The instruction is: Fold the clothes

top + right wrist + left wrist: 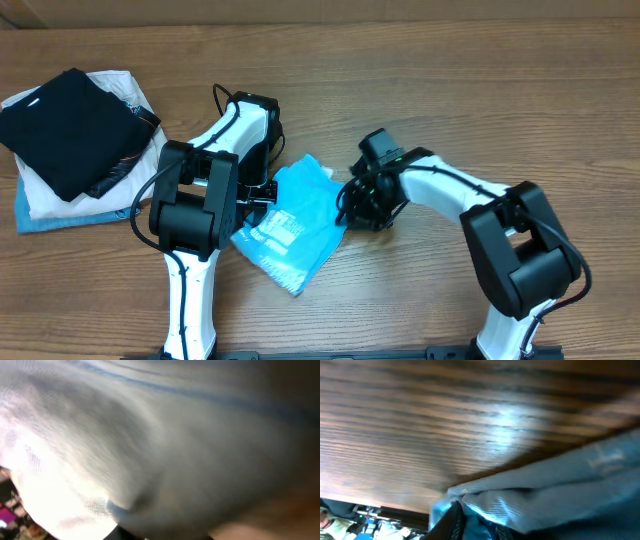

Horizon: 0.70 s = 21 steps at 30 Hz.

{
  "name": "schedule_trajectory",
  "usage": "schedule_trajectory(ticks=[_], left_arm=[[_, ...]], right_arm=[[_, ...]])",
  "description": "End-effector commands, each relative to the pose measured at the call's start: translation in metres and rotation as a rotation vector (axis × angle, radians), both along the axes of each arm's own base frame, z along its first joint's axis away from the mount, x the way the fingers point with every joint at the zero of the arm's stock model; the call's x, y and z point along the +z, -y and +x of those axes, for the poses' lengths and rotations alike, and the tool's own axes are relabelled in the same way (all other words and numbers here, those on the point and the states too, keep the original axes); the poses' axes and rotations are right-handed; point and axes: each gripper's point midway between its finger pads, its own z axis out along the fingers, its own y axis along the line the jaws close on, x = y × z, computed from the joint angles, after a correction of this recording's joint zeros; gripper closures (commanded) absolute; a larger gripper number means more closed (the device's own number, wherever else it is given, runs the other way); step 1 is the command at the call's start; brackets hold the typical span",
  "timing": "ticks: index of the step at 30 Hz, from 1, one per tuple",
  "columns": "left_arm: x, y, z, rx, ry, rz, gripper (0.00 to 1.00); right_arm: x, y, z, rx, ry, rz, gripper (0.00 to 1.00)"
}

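The left gripper (262, 192) pinches the blue T-shirt (298, 228) mid-tabletop, likely to spread it flat; the right gripper (349, 206) meets its other edge; whether it grips, I cannot tell.

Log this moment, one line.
T-shirt: bunched, fold unfinished | left pincer: shut on T-shirt edge | right pincer: at opposite edge, grip unclear
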Motion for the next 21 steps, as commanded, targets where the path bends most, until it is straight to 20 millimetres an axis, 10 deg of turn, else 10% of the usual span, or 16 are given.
schedule_trajectory(ticks=[1,7,14,21], left_arm=[[-0.007,0.014,-0.003,0.036,-0.012,-0.038,0.77],[-0.003,0.026,0.013,0.057,0.084,-0.103,0.76],[0.041,0.033,0.058,0.067,0.373,-0.185,0.34],[0.064,0.038,0.091,0.049,0.568,-0.223,0.27]], right_arm=[[0.001,0.028,0.045,-0.013,0.144,-0.064,0.78],[0.020,0.037,0.074,0.060,0.264,-0.082,0.70],[0.019,0.040,0.070,0.061,0.245,-0.101,0.59],[0.017,0.044,0.067,0.060,0.234,-0.127,0.59]])
